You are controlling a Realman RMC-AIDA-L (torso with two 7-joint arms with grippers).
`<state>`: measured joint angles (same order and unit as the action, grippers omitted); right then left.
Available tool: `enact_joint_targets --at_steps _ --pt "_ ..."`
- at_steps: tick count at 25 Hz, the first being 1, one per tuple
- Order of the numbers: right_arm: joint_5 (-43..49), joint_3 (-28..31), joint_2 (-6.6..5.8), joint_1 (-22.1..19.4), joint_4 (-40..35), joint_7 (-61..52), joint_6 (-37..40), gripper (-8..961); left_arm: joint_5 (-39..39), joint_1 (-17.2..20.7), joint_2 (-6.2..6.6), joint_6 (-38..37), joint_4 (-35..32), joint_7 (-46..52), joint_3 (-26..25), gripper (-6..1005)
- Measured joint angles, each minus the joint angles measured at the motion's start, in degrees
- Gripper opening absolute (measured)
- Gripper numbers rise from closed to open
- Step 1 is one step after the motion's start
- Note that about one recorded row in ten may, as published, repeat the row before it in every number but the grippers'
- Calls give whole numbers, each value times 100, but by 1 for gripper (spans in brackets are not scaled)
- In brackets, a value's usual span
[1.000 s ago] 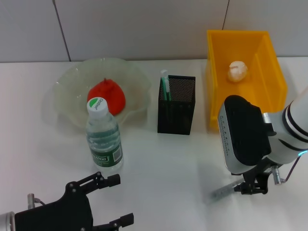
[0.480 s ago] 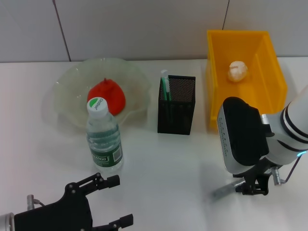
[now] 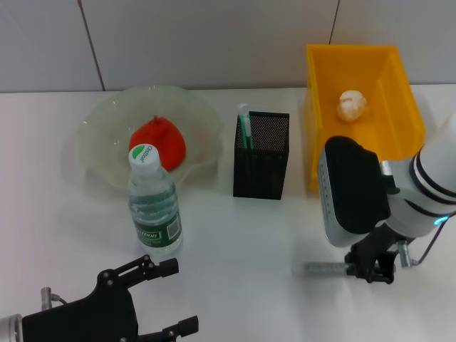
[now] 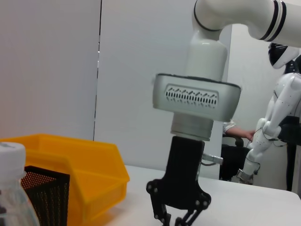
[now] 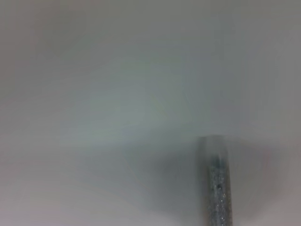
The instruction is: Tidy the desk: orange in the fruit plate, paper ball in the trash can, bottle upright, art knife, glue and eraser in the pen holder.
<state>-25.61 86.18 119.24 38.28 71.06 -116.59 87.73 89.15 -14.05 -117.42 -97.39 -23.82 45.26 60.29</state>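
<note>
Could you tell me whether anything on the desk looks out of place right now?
Only the grey art knife: it lies flat on the table in front of the trash can, with the right gripper at its end.

trash can (image 3: 399, 107): shiny yellow plastic | pen holder (image 3: 262, 160): black metal mesh | fruit plate (image 3: 100, 153): see-through pale green, glossy | bottle (image 3: 153, 206): clear plastic | worktop (image 3: 242, 242): smooth matt white
</note>
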Motion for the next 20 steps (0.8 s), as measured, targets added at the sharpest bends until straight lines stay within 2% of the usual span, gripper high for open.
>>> enact_joint_targets --at_steps 4,7,8,9,10,11,12,14,16,17,20 --pt "-27 70 -2 -31 251 -87 70 115 -12 -1 0 -12 0 0 0 826" --pt "-256 376 3 -42 493 -170 216 114 -23 -1 0 -34 0 0 0 827" --pt "-657 799 -1 -35 660 -171 424 113 -28 1 -1 -43 -8 0 0 827" --pt "-657 799 -1 -35 660 -171 424 113 -28 1 -1 -43 -8 0 0 827" --pt "-953 1091 -11 -27 732 -145 592 112 -31 8 -1 -48 -22 0 0 827" --pt "-1528 1758 -32 -4 829 -59 901 112 -36 18 -1 -64 -46 0 0 827" --pt "-1528 1758 -32 -4 829 -59 901 111 -38 20 -1 -72 -46 0 0 827" --pt "-1868 2342 -39 4 882 11 1076 111 -38 22 -1 -80 -46 0 1 827" --pt "-2285 3104 -37 -90 939 189 978 111 -39 24 -1 -89 -48 0 -2 827" --pt "-2285 3104 -37 -90 939 189 978 111 -39 24 -1 -89 -48 0 -2 827" --pt "-3077 3562 -10 -388 896 514 388 110 -39 11 -4 -90 -50 0 -7 826"
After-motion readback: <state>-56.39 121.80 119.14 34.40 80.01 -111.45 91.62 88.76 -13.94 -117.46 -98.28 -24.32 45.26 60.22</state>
